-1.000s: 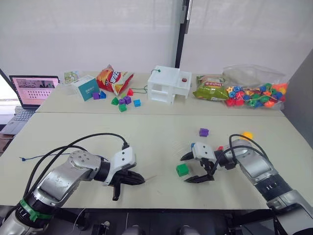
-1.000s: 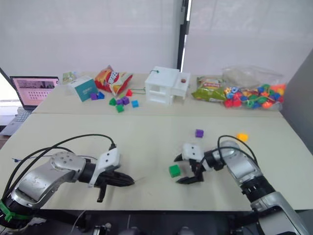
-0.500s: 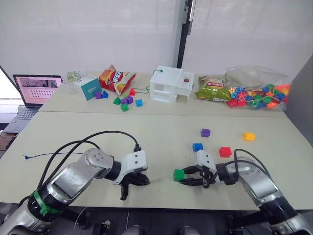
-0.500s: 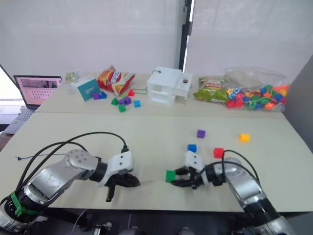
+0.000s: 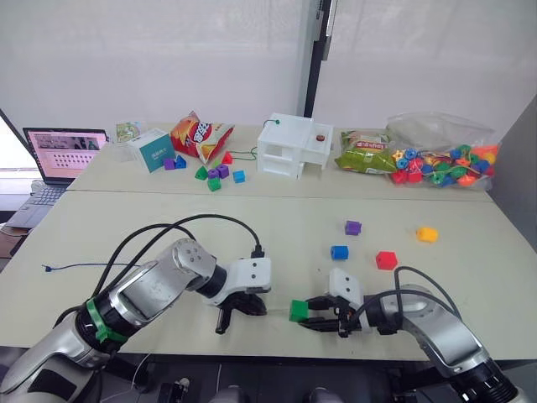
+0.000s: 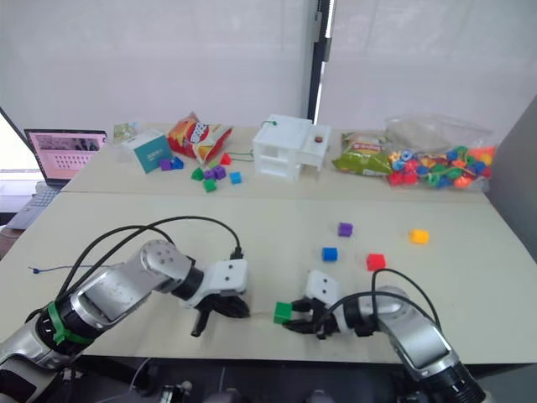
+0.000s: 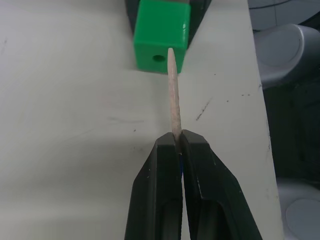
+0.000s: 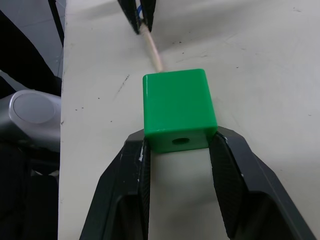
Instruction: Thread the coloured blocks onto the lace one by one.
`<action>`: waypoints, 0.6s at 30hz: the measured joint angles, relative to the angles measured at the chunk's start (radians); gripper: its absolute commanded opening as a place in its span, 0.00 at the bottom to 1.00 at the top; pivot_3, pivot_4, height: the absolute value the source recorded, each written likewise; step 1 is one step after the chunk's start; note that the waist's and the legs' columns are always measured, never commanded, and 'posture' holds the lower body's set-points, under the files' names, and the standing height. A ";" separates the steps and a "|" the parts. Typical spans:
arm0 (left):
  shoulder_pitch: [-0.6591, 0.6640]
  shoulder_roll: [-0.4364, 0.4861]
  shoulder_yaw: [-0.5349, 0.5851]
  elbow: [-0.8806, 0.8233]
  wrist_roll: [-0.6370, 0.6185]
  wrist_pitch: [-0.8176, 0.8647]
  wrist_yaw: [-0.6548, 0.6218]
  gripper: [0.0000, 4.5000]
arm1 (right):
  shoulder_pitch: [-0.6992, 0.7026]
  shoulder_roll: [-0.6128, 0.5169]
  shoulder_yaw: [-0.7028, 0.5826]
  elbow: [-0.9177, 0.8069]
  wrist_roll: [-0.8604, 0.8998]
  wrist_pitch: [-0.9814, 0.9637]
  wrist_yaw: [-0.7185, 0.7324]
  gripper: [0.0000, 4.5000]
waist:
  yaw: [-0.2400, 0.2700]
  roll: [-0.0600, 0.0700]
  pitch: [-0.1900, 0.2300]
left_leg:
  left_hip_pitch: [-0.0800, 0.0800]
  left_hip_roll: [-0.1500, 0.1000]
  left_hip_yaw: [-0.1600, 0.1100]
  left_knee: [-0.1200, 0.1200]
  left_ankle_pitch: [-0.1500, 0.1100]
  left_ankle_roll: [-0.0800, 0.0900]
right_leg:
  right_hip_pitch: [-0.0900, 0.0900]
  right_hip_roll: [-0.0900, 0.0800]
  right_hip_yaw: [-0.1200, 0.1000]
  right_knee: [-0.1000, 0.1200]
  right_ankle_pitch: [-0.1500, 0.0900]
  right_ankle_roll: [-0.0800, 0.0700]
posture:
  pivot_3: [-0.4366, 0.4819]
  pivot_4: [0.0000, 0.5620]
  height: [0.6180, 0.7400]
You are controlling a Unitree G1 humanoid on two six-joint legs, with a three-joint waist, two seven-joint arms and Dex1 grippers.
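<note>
My right gripper is shut on the green block, holding it just above the table near the front edge. My left gripper is shut on the lace's pale stiff tip. The tip's point sits at the block's face, right beside its hole. The lace's dark-blue cord trails off to the far left. The blue block, red block, purple block and yellow block lie loose on the table behind my right gripper.
Along the back stand a white box-like house, a chip bag, a cluster of small blocks, a teal box, a green snack bag and a clear bag of beads. A laptop sits far left.
My right gripper shut on the green block and carried it leftward. My left gripper moved right with the lace tip, so tip and block now meet.
</note>
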 measured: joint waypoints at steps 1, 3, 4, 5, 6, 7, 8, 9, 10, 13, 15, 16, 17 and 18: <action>-0.001 -0.001 -0.002 0.005 0.005 -0.002 -0.005 0.00 | -0.004 0.000 0.003 0.000 -0.002 0.001 0.000 0.26 | 0.000 0.000 0.000 | 0.000 0.000 0.000 0.000 0.000 0.000 | 0.000 0.000 0.000 0.000 0.000 0.000 | 0.48 0.27 1.00; -0.002 -0.001 -0.005 0.012 0.013 -0.005 -0.012 0.00 | -0.009 0.000 0.009 0.000 -0.002 0.002 -0.001 0.26 | 0.000 0.000 0.000 | 0.000 0.000 0.000 0.000 0.000 0.000 | 0.000 0.000 0.000 0.000 0.000 0.000 | 0.48 0.27 1.00; -0.002 -0.001 -0.006 0.012 0.016 -0.006 -0.015 0.00 | -0.010 0.001 0.010 0.000 -0.002 0.004 -0.001 0.26 | 0.000 0.000 0.000 | 0.000 0.000 0.000 0.000 0.000 0.000 | 0.000 0.000 0.000 0.000 0.000 0.000 | 0.48 0.27 1.00; -0.002 -0.001 -0.008 0.014 0.019 -0.007 -0.017 0.00 | -0.011 0.001 0.011 0.000 -0.002 0.004 -0.002 0.26 | 0.000 0.000 0.000 | 0.000 0.000 0.000 0.000 0.000 0.000 | 0.000 0.000 0.000 0.000 0.000 0.000 | 0.48 0.27 1.00; -0.002 -0.002 -0.012 0.017 0.026 -0.009 -0.019 0.00 | -0.013 0.002 0.014 0.000 -0.002 0.005 -0.002 0.26 | 0.000 0.000 0.000 | 0.000 0.000 0.000 0.000 0.000 0.000 | 0.000 0.000 0.000 0.000 0.000 0.000 | 0.48 0.27 1.00; -0.002 -0.002 -0.015 0.022 0.033 -0.012 -0.019 0.00 | -0.015 0.003 0.017 0.000 -0.002 0.005 -0.003 0.26 | 0.000 0.000 0.000 | 0.000 0.000 0.000 0.001 0.000 0.000 | 0.000 0.000 0.000 0.000 0.000 0.000 | 0.48 0.27 1.00; -0.002 -0.002 -0.017 0.028 0.040 -0.017 -0.020 0.00 | -0.017 0.003 0.020 0.000 -0.002 0.005 -0.003 0.26 | 0.000 0.000 0.000 | 0.000 0.000 0.000 0.001 0.000 0.000 | 0.000 0.000 0.000 0.000 0.000 0.000 | 0.48 0.27 1.00; -0.002 -0.001 -0.020 0.034 0.053 -0.025 -0.020 0.00 | -0.017 0.003 0.021 0.000 -0.002 0.005 -0.002 0.26 | 0.001 0.000 0.000 | 0.000 0.000 0.000 0.001 0.000 0.000 | 0.000 0.000 0.000 0.000 0.000 0.000 | 0.48 0.27 1.00; -0.002 -0.001 -0.022 0.037 0.061 -0.030 -0.021 0.00 | -0.018 0.003 0.021 0.000 -0.002 0.005 -0.002 0.26 | 0.001 0.000 0.000 | 0.000 0.000 0.000 0.001 0.000 0.000 | 0.000 0.000 0.000 0.000 0.000 0.000 | 0.48 0.27 1.00; -0.002 -0.008 -0.025 0.049 0.079 -0.036 -0.022 0.00 | -0.019 0.003 0.022 0.000 -0.001 0.005 -0.002 0.26 | 0.001 0.000 0.000 | 0.000 0.000 0.000 0.001 0.000 0.000 | 0.000 0.000 0.000 0.000 0.000 0.000 | 0.48 0.27 1.00; -0.002 -0.019 -0.028 0.057 0.091 -0.036 -0.022 0.00 | -0.022 0.003 0.025 0.000 -0.001 0.005 -0.002 0.26 | 0.001 0.000 0.000 | 0.000 0.000 0.000 0.001 0.000 0.000 | 0.000 0.000 0.000 0.000 0.000 0.000 | 0.48 0.27 1.00; -0.002 -0.022 -0.030 0.057 0.095 -0.037 -0.023 0.00 | -0.022 0.003 0.026 0.000 -0.001 0.006 -0.002 0.26 | 0.001 0.000 0.000 | 0.000 0.000 0.000 0.001 0.000 0.000 | 0.000 0.000 0.000 0.000 0.000 0.000 | 0.48 0.27 1.00; -0.002 -0.024 -0.030 0.057 0.098 -0.038 -0.023 0.00 | -0.022 0.004 0.026 0.000 -0.001 0.007 -0.002 0.26 | 0.001 0.000 0.000 | 0.000 0.000 0.000 0.001 0.000 0.000 | 0.000 0.000 0.000 0.000 0.000 0.000 | 0.48 0.27 1.00; -0.002 -0.026 -0.031 0.057 0.100 -0.040 -0.024 0.00 | -0.022 0.004 0.026 -0.001 -0.001 0.008 -0.002 0.26 | 0.001 0.000 0.000 | 0.000 0.000 0.000 0.001 0.000 0.000 | 0.000 0.000 0.000 0.000 0.000 0.000 | 0.48 0.27 1.00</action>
